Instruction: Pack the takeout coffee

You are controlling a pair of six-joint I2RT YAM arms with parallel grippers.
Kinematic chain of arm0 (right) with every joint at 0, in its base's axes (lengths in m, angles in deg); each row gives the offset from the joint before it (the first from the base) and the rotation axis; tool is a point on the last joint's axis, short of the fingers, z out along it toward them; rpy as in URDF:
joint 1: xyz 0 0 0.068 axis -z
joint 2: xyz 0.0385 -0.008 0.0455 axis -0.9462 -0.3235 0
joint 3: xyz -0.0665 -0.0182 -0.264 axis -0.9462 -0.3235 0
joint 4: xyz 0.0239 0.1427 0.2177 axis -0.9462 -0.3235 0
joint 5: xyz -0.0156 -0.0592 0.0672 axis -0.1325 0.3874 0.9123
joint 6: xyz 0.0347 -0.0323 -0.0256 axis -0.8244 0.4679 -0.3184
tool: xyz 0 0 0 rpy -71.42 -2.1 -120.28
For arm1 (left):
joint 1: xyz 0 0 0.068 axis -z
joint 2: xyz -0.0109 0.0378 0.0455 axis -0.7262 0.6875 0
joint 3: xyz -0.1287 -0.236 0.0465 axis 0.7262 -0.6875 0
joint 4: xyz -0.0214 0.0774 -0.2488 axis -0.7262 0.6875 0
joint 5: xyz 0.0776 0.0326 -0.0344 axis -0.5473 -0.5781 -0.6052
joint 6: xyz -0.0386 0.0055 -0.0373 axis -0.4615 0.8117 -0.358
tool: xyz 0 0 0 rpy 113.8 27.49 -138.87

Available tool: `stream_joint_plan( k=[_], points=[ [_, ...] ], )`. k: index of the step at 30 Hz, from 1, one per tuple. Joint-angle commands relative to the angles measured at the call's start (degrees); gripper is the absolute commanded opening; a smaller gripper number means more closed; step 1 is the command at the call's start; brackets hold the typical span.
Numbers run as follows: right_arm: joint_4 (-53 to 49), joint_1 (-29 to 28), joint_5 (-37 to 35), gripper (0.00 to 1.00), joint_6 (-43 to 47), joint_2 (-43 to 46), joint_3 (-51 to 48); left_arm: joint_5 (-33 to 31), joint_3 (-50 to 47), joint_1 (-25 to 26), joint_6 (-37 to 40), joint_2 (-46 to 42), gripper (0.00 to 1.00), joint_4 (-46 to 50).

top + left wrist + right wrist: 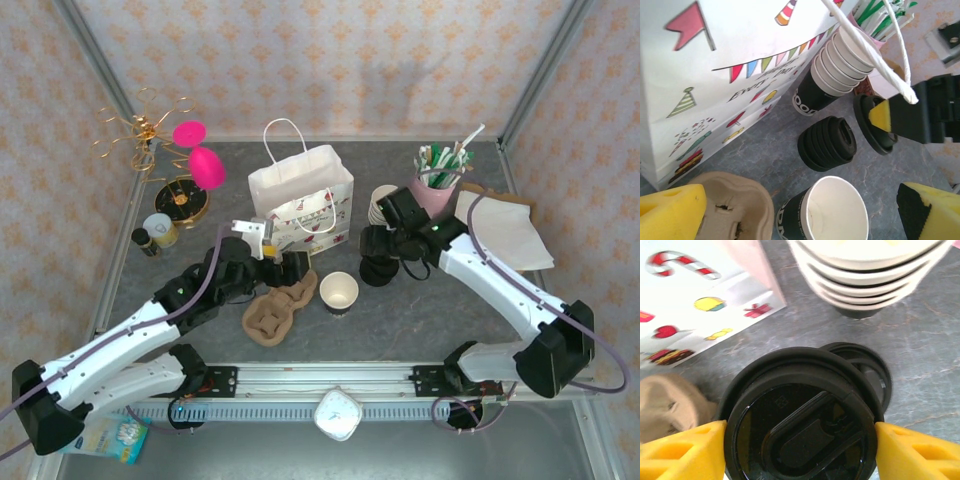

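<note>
The takeout coffee, a cup with its lid on, is out of view. A single lidless paper cup [339, 293] [837, 212] with a dark sleeve stands upright at the table's middle. My right gripper [388, 243] [800, 445] is shut on a black lid [800, 427] [875, 131], its yellow pads [682, 452] pressing the rim from both sides, just above the pile of black lids [378, 270] [827, 144]. My left gripper [285, 265] [800, 220] is open, with nothing held. Its fingers [670, 212] stand either side of the cup and the cardboard carrier [278, 310] [735, 205].
A white printed paper bag [300, 195] [715, 65] [685, 295] stands at the back centre. A stack of lidless cups [383, 203] [842, 67] [865, 270] stands behind the lids. A pink holder of straws [440, 180] and napkins [510, 230] are at the right.
</note>
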Motion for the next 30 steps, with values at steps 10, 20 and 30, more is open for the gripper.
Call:
stream_joint_plan(
  k=[10, 20, 30],
  points=[
    [-8.6, -16.0, -7.0, 0.7, -4.8, -4.4, 7.2, -6.0, -0.6, 0.3, -3.7, -5.6, 0.99, 8.7],
    [-10.5, -23.1, -8.3, 0.7, -5.5, -9.2, 9.3, -8.1, -2.4, 0.2, -5.2, -8.4, 0.99, 10.3],
    [-11.9, -24.4, -10.2, 0.7, -4.8, -12.9, 10.6, -9.1, -3.1, 0.3, -5.4, -9.3, 0.99, 11.2]
  ],
)
